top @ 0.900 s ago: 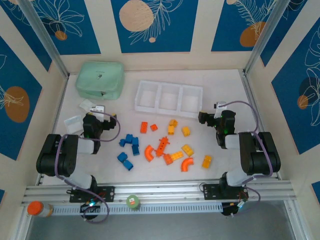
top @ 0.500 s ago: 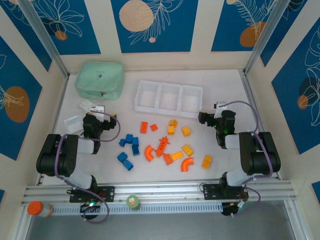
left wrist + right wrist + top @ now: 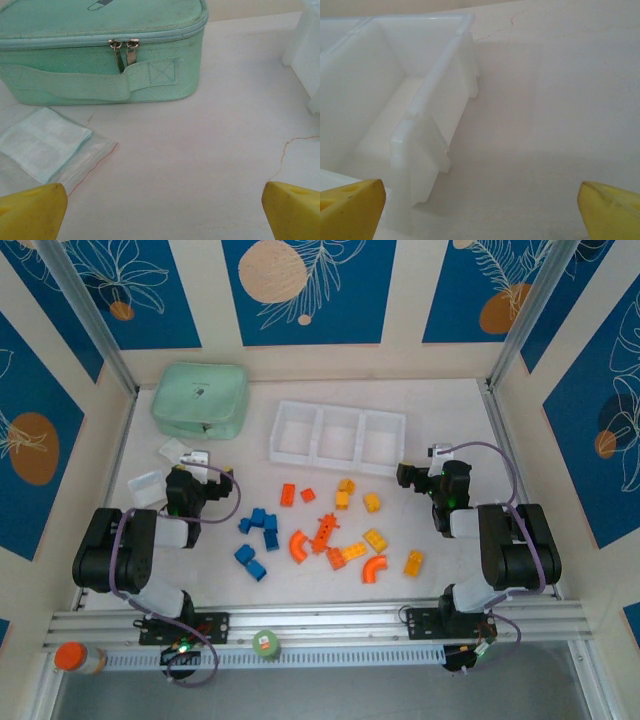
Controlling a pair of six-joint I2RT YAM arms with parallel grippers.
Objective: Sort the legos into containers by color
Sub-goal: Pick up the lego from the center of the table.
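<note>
Nothing has shifted over the last second. Both arms sit where they were and every brick lies as it did, so we judge the sorting not yet begun. All three compartments of the white tray (image 3: 317, 435) are bare. The left tool (image 3: 162, 212), near-left of the tray, has its yellow fingertips spread wide with nothing between them. The right tool (image 3: 482, 212), just off the tray's right end, is spread and empty too. The legos lie loose on the surface (image 3: 450, 420) on the near side of the tray: blue bricks (image 3: 262, 524) toward its left, orange arches (image 3: 298, 545) below its middle, yellow bricks (image 3: 375, 539) toward its right. They are hard, glossy plastic, studded blocks beside smooth curved arches that may roll under a pinch. The tray is milky moulded plastic, low-walled, with ribbed tabs at its corner. Left of the tray sits a mint green pouch (image 3: 100, 55) of woven fabric, its two metal zip pulls together above a stitched strap. Clear bags (image 3: 45, 145) lie flat beside the pouch. The surface is matt and pale, with hairline cracks.
</note>
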